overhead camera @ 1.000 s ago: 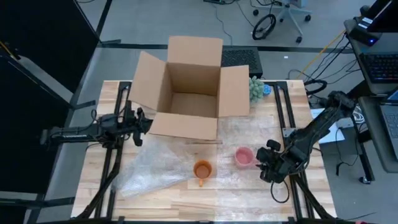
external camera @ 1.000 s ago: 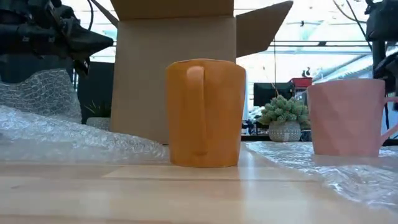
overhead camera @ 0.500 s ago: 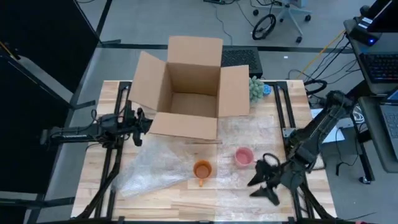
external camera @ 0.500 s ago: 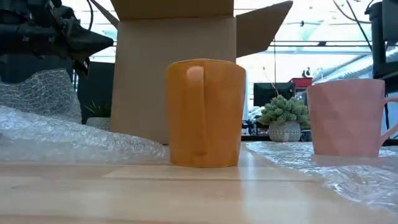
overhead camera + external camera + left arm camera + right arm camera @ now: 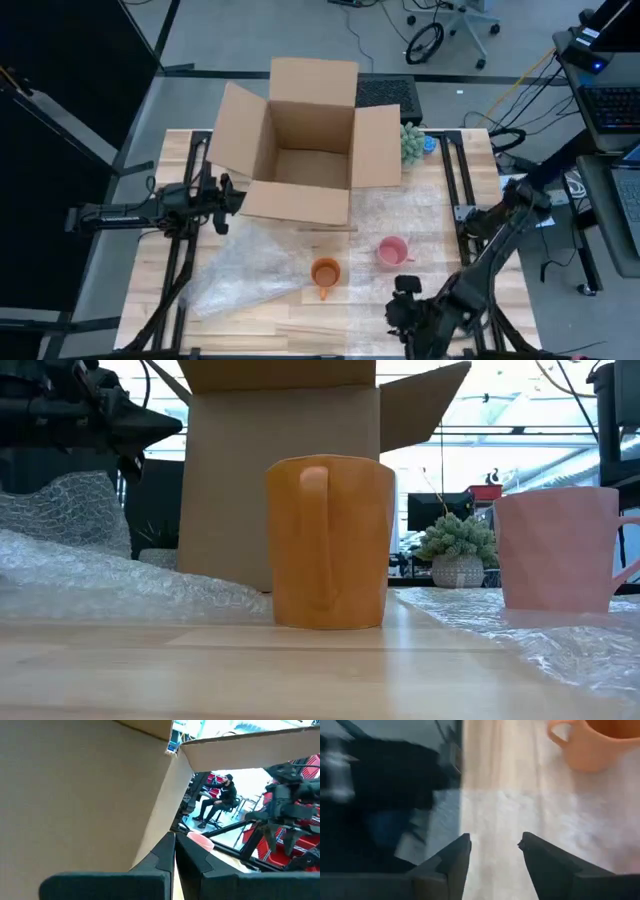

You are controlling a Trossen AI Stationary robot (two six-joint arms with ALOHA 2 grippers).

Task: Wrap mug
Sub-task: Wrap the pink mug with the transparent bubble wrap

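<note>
The orange mug (image 5: 324,272) is seen near the table's (image 5: 260,325) front edge, the pink mug (image 5: 391,251) just beside it, bare wood in front. The right gripper (image 5: 492,851) is held open and empty at the front edge. The left gripper (image 5: 175,851) is closed, empty, beside the box (image 5: 300,150).

An orange mug (image 5: 325,272) stood just ahead of the black right gripper (image 5: 405,312), with a pink mug (image 5: 391,251) beyond it. Clear, dimpled bubble wrap (image 5: 245,265) covered pale striped wood (image 5: 300,335). By the black left gripper (image 5: 228,195) was a plain brown box (image 5: 300,150).
</note>
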